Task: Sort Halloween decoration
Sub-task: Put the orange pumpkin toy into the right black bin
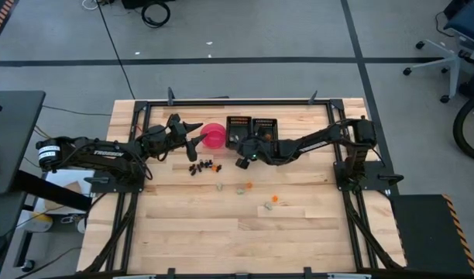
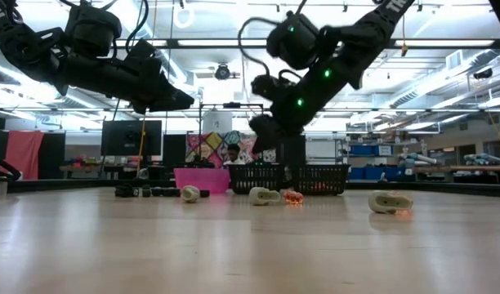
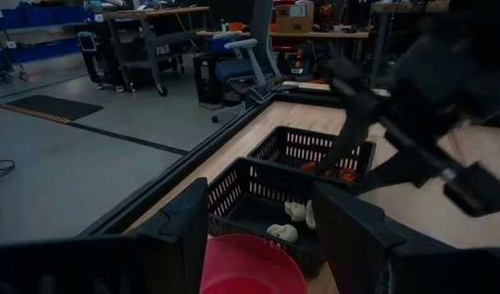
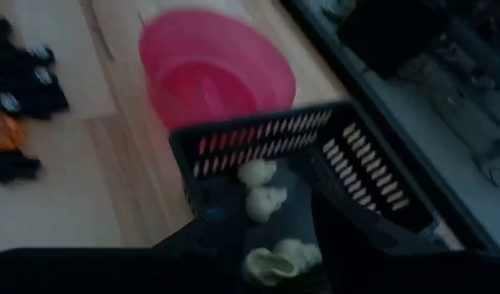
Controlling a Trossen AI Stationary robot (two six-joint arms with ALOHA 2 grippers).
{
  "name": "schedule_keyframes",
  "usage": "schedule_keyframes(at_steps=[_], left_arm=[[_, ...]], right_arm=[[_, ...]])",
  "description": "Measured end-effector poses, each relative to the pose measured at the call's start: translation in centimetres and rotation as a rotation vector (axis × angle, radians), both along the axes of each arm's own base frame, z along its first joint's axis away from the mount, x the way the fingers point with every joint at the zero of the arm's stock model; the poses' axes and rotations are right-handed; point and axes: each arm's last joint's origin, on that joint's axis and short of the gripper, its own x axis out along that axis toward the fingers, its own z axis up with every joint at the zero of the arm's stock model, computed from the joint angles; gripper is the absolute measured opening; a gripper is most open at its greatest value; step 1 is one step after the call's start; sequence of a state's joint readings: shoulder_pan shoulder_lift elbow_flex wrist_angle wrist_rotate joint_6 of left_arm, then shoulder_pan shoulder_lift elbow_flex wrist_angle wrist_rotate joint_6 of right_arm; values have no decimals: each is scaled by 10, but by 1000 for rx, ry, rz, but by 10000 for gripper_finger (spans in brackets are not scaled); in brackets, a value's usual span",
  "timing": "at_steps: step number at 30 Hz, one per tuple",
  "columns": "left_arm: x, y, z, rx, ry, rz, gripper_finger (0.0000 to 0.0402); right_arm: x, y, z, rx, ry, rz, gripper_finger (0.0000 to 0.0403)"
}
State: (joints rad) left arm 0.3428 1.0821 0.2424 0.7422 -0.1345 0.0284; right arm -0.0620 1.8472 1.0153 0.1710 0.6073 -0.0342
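Note:
Dark trinkets [image 1: 202, 165] lie in a cluster on the table in front of the pink bowl [image 1: 214, 136]. Pale pieces [image 1: 241, 188] and orange pieces [image 1: 276, 199] lie scattered nearer the table's front. My left gripper [image 1: 197, 133] is open and empty, raised just left of the bowl; the bowl [image 3: 250, 265] shows between its fingers. My right gripper [image 1: 241, 160] hangs above the table at the near side of the left black tray [image 1: 238, 126], part open and empty. More pale pieces [image 4: 256, 173] lie in that tray. My right gripper has nothing between its two fingers and is lifted clear of the table, near the left tray's near wall.
The right black tray [image 1: 264, 126] holds orange pieces [image 3: 340, 173]. Both trays and the bowl stand side by side at the table's far middle. A black frame runs around the table's edges [image 1: 144, 105]. Bare wood lies toward the near edge.

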Motion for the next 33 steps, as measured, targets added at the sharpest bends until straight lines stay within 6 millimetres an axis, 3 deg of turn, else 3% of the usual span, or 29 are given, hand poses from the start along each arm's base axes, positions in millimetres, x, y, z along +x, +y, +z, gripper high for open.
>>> schedule_keyframes(at_steps=[6, 10, 18, 24, 33], left_arm=[[0, 0, 0, 0, 0, 0, 189], [0, 0, 0, 0, 1, 0, 189], [0, 0, -1, -12, 0, 1, 189], [0, 0, -1, -14, -1, 1, 189], [0, 0, -1, -18, -3, 2, 189]], right_arm=[[1, 20, 13, 30, 0, 215, 144], [0, 33, 8, 187, 27, 395, 144], [-8, 62, -3, 429, 132, 586, 144], [-18, 77, -12, 458, 216, 589, 144], [-31, 74, -29, 440, 243, 508, 167]])
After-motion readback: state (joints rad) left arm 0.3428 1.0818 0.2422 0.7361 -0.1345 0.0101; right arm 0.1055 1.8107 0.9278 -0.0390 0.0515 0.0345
